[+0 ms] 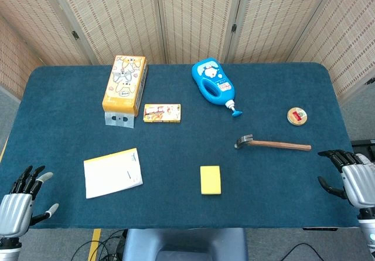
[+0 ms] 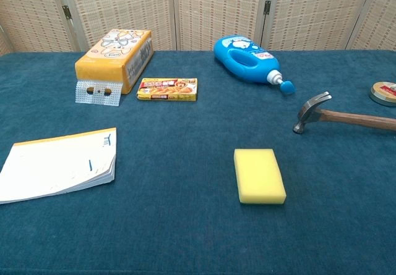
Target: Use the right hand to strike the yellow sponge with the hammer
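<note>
The yellow sponge (image 1: 210,179) (image 2: 259,175) lies flat near the front middle of the blue table. A hammer (image 1: 272,143) (image 2: 343,118) with a metal head and wooden handle lies to its right and further back, head toward the left. My right hand (image 1: 350,178) hovers at the table's front right edge, fingers spread, holding nothing, a short way right of the handle's end. At the front left corner my left hand (image 1: 22,198) is also spread and empty. Neither hand shows in the chest view.
A notepad (image 1: 112,172) (image 2: 59,164) lies front left. At the back stand a yellow box (image 1: 124,84) (image 2: 116,52), a small flat packet (image 1: 162,112) (image 2: 167,89) and a blue bottle (image 1: 215,85) (image 2: 250,60). A round tin (image 1: 297,116) (image 2: 385,93) sits behind the hammer handle.
</note>
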Controlling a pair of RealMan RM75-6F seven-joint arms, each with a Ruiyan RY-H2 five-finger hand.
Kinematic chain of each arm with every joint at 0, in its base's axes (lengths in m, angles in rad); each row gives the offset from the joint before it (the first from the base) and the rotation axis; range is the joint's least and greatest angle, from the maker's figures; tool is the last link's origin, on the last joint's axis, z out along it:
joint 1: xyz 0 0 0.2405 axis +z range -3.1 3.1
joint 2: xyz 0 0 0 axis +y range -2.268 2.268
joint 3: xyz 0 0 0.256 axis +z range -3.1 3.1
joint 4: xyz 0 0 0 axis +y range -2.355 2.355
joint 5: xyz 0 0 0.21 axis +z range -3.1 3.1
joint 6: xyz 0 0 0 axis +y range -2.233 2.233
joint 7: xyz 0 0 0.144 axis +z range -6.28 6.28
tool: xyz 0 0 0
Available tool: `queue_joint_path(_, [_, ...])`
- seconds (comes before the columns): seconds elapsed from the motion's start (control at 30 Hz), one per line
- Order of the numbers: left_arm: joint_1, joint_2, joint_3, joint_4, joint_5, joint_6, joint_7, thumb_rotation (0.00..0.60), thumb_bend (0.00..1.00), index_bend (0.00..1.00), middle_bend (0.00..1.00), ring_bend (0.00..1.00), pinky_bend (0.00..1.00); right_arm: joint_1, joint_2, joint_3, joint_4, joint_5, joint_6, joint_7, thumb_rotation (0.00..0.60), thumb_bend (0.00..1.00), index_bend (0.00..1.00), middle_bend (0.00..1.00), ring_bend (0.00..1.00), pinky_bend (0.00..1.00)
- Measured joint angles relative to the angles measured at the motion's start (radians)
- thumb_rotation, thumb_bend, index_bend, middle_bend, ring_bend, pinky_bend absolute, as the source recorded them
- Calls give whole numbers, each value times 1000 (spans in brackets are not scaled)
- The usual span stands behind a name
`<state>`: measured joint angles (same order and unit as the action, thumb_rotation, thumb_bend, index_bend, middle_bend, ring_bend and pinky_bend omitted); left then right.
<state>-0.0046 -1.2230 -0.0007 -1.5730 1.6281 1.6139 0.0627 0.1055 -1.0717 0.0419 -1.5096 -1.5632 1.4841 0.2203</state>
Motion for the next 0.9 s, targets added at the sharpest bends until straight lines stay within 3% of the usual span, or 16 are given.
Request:
queue_joint_path(0.4, [-10,6,-2,-5,-19,-24,8,600,199,240,157,56,199,9,6,-11,-23,-6,-30,-8,600,208,265,315,238,261])
queue_joint_path(0.57, [-12,7,2,-8,-30,-41,12,600,199,240,157,56,199,34,13,-9,-39,-11,-66,-19,600,208,181,310,238,261])
queue_joint_path(0.9, [6,4,11,13,-39,-27,-14,600,199,241,157,56,199,173,5,35,-74,50,-285,-87,600,207,170,235,157,261])
